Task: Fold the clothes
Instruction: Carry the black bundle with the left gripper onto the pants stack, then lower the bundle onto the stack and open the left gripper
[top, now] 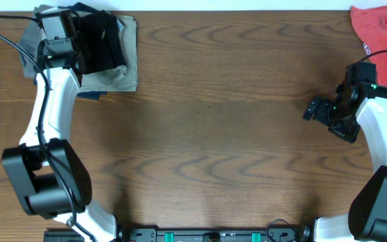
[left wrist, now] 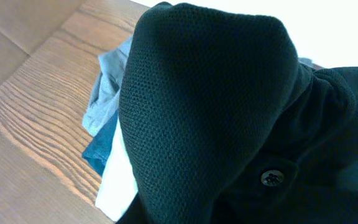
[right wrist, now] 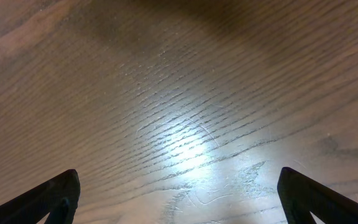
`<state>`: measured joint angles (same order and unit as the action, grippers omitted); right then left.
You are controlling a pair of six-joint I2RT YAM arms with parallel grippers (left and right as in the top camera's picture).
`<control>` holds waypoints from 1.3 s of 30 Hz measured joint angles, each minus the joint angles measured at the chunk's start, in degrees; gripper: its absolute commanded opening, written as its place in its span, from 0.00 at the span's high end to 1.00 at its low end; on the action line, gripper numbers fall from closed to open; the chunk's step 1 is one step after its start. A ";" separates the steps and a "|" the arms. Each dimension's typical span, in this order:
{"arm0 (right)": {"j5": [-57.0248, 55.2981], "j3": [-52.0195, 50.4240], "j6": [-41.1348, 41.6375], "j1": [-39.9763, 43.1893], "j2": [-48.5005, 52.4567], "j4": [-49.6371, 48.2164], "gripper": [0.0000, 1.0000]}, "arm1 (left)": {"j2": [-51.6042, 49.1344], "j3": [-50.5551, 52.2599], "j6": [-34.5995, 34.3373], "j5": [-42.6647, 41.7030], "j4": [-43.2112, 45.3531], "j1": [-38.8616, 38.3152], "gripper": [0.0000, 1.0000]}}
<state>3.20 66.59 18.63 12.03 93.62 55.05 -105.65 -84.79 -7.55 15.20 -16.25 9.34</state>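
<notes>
The black garment lies bunched on a stack of folded trousers at the table's far left corner. In the left wrist view its black knit fabric fills most of the picture, with a small dark button showing. My left gripper is at the garment's left side. Its fingers are hidden under the fabric and seem shut on it. My right gripper is open and empty over bare wood at the right; both fingertips show in the right wrist view.
The folded stack shows a tan piece, a grey piece and a blue piece. A red-coral shirt lies at the far right corner, behind the right arm. The table is brown wood.
</notes>
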 measured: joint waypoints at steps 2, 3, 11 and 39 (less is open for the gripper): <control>0.00 0.00 -0.02 0.00 0.00 0.00 0.01 | -1.75 -0.02 -0.13 -0.28 1.09 0.61 0.60; -0.02 0.00 -0.02 0.00 0.00 0.00 0.01 | -2.75 -0.07 -0.22 -0.37 1.77 0.94 0.56; 0.00 0.00 -0.02 0.00 0.00 0.00 0.01 | -6.34 -0.11 -0.28 -0.70 2.51 3.72 0.25; -0.02 0.00 -0.02 0.00 0.00 -0.02 0.01 | -8.98 -1.14 -0.35 -9.75 -3.80 1.70 0.26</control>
<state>3.18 66.59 18.61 12.03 93.62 55.02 -114.63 -85.93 -7.90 5.45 -20.05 11.05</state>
